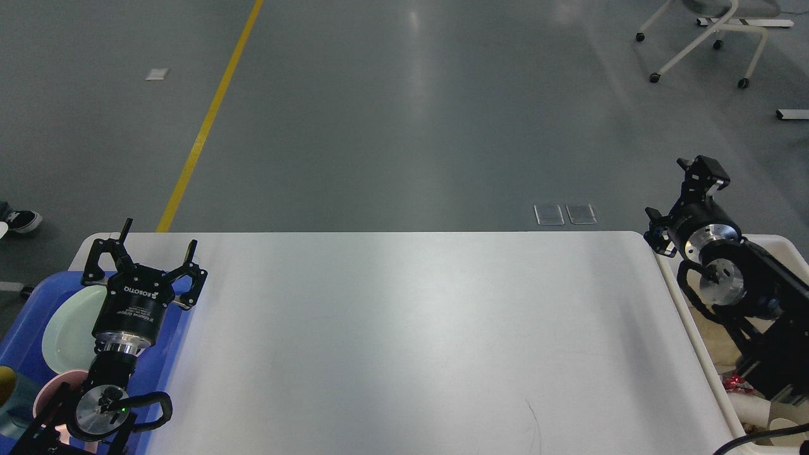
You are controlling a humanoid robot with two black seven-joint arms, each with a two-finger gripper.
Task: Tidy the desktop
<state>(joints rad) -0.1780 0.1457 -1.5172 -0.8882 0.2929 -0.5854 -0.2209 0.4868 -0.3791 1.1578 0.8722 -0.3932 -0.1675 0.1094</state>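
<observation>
Between the blue tray [25, 328] and white bin [698, 344], the worktop [417, 341] reads rigid, smooth, likely slippery, offering no grasp point; left gripper [146, 253] fingers wide, right gripper [698, 174] indeterminate.

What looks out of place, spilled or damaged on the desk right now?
Nothing stands out. The desktop shows only faint scratches. Dishes sit in the blue tray, trash in the white bin; the left gripper is open.
</observation>
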